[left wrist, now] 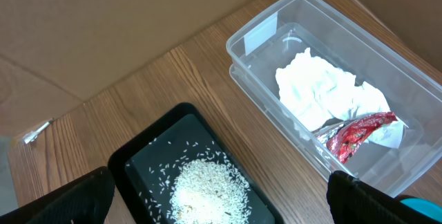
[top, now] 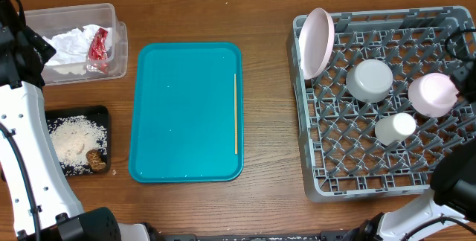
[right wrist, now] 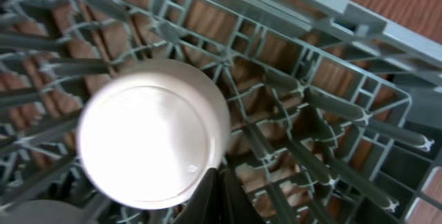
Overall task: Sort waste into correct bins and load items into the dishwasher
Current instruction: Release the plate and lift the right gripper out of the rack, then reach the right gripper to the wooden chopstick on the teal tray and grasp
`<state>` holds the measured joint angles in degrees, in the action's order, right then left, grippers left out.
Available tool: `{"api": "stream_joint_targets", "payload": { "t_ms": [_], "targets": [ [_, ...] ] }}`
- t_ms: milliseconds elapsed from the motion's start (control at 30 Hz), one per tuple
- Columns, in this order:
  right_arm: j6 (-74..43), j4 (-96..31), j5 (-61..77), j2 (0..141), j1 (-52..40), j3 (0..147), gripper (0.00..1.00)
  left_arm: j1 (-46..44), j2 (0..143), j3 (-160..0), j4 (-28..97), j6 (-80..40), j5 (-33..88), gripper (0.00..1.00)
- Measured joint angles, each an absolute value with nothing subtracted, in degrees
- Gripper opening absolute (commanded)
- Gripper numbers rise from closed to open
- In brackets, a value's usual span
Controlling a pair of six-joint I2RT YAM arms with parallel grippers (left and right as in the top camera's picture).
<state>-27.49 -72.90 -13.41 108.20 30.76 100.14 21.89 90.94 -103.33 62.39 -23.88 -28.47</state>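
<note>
Left jaws are spread wide with nothing between them. They hang above the desk (top: 268, 18), by the far end of the black tray (top: 78, 109) with the tub (top: 74, 7) just beyond. Right jaws are pressed together and we see nothing pinched. They're low over the rack (top: 372, 185), tips at the edge of a pale round dish in the right wrist view. We can't tell from there whether it's the cup (top: 395, 128) or the pink bowl (top: 432, 94), nor whether they touch it. Waste is binned: napkin (top: 71, 44) and wrapper (top: 97, 47) are in the tub at far left, wrapper against the napkin's right side. Crumbs (top: 74, 140) are heaped in the black tray just nearer us than the tub, with the lump (top: 95, 159) at their near right edge. Stick (top: 236, 114) lies flat on the teal tray (top: 178, 114), lengthwise along its right edge. That tray sits mid-desk between the bins and the rack. In the rack, the plate (top: 315, 42) stands on edge at the far left corner. Grey bowl (top: 370, 79) and pink bowl sit side by side mid-rack, both apparently mouth-down. The cup is tilted, just nearer us, between them.
</note>
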Motion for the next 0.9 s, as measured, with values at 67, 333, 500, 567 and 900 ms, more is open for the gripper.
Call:
{"api": "stream_joint_targets", "payload": {
  "t_ms": [67,333,500,567,900],
  "targets": [
    [-27.7,-72.5,-11.7,107.7,30.2,100.5,0.04,21.9,90.9,-103.3,62.4,-23.9,-28.5,1.00],
    [-23.0,-68.7,1.4,102.0,19.5,100.5,0.04,21.9,90.9,-103.3,62.4,-23.9,-28.5,1.00],
    [-19.0,-66.0,5.4,96.7,3.5,100.6,0.99,21.9,90.9,-103.3,62.4,-23.9,-28.5,1.00],
    [-18.0,-65.6,6.4,95.7,-3.7,100.7,1.00,21.9,90.9,-103.3,62.4,-23.9,-28.5,1.00],
    [-17.1,-61.7,11.2,99.2,-28.9,101.0,0.80,21.9,90.9,-103.3,62.4,-23.9,-28.5,1.00]
  ]
}}
